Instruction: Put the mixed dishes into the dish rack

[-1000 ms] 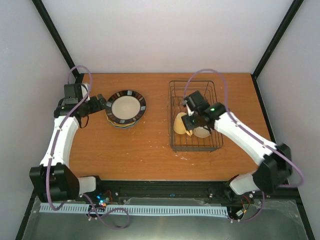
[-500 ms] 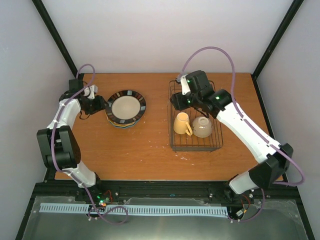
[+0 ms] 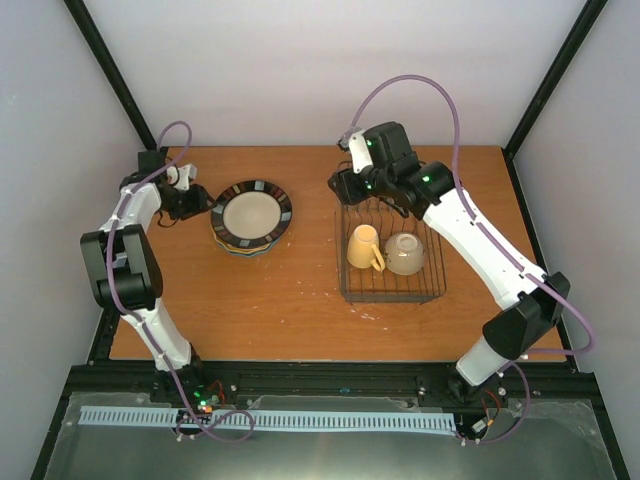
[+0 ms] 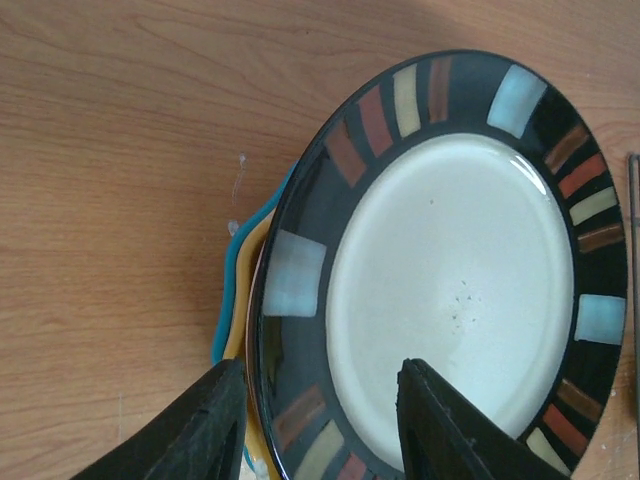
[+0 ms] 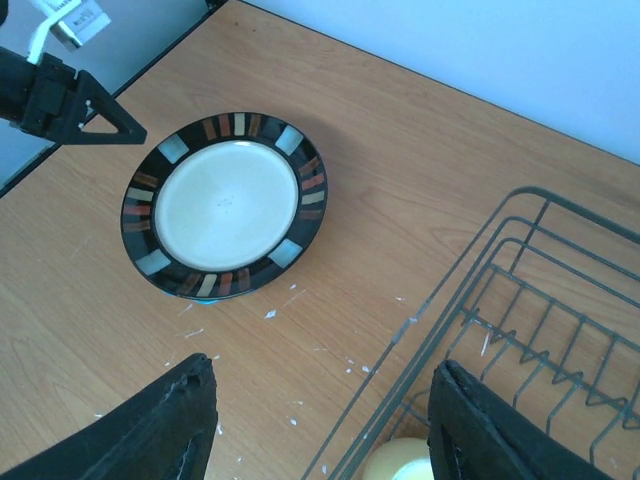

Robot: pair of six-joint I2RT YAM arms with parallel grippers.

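Observation:
A stack of plates lies on the left of the table, with the dark-rimmed cream plate on top. Edges of a yellow plate and a blue plate show beneath it. My left gripper is part open over the top plate's left rim, one finger outside the edge and one on the cream centre. The yellow mug and the cream bowl sit in the dish rack. My right gripper hangs open above the rack's far-left corner, holding nothing.
The rack's thin wire rim and upright dividers rise at the right of the table. Bare wood with small white flecks lies between the plate stack and the rack. Black frame posts stand at the back corners.
My left gripper has partly closed at the plate rim while its arm folded back. My right gripper has risen from the mug and bowl in the rack to the rack's far-left corner.

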